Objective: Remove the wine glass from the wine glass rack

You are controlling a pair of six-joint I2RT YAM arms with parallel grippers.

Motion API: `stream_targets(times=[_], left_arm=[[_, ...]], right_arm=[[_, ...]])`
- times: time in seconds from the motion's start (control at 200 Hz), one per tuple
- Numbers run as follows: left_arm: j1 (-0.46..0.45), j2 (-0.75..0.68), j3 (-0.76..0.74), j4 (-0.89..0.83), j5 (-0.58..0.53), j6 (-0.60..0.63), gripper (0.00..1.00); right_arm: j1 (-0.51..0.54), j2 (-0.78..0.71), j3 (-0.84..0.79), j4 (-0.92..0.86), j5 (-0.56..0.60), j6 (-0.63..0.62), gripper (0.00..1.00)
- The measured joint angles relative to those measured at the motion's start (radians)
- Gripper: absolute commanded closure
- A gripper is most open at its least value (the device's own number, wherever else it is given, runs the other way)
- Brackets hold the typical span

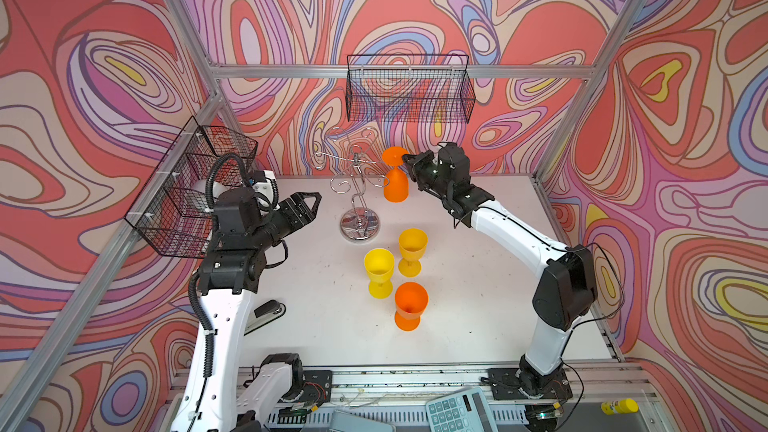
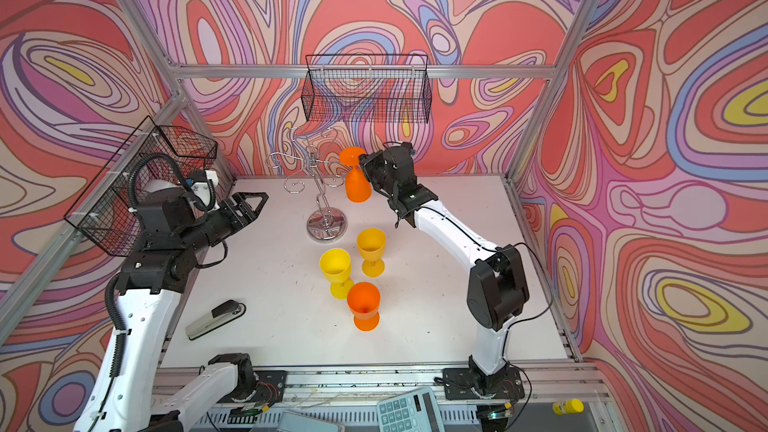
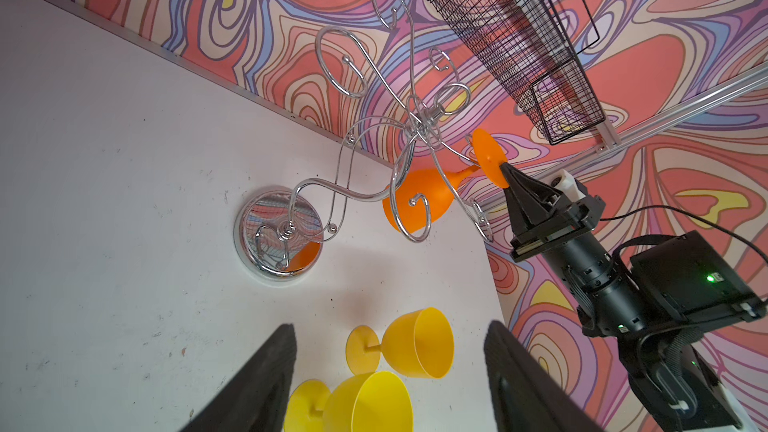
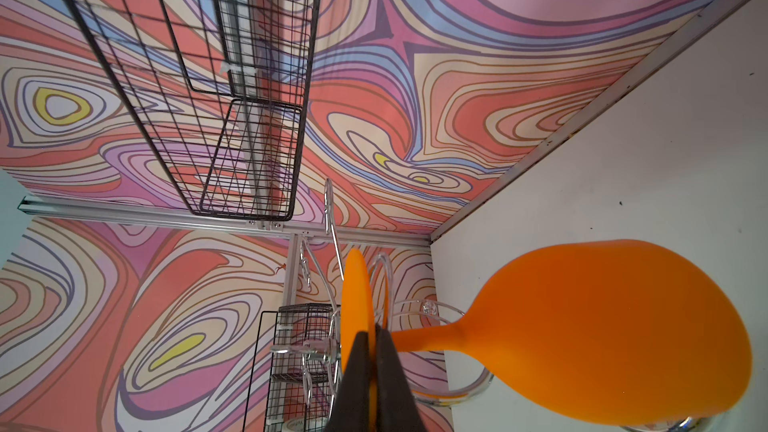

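Wine glass (image 1: 395, 184): opaque orange plastic, inverted, foot disc up, bowl down, at a hook arm of chrome wine glass rack (image 1: 360, 224). R gripper (image 1: 409, 158) clamped on foot-disc rim; bowl hangs below tips. L gripper (image 1: 312, 202): jaws apart, empty, well apart from glass.

A chrome rack (image 3: 274, 218) is seen standing on the table (image 3: 104, 160), near its edge along the wall. An orange glass (image 3: 419, 197) is held upside down at a rack arm's tip, its foot pinched by the right gripper (image 3: 505, 168). The left gripper (image 3: 390, 326) is held wide apart, two yellow glasses (image 3: 415, 342) being framed between its fingers (image 3: 266, 376). A black basket (image 3: 519, 47) is hung on the wall.
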Motion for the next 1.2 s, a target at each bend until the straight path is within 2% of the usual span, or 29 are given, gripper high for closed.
stream_targets(times=[0.326,0.656,1.197], left_arm=[[0.0,0.057,0.0,-0.036,-0.021,0.035,0.28],[0.0,0.074,0.0,-0.037,-0.02,0.037,0.28],[0.0,0.073,-0.005,-0.035,-0.014,0.037,0.28]], right_arm=[[0.0,-0.004,0.001,0.034,-0.054,0.028,1.0],[0.003,0.018,0.089,0.023,-0.08,0.032,1.0],[0.035,0.183,0.286,-0.04,-0.102,0.032,1.0]])
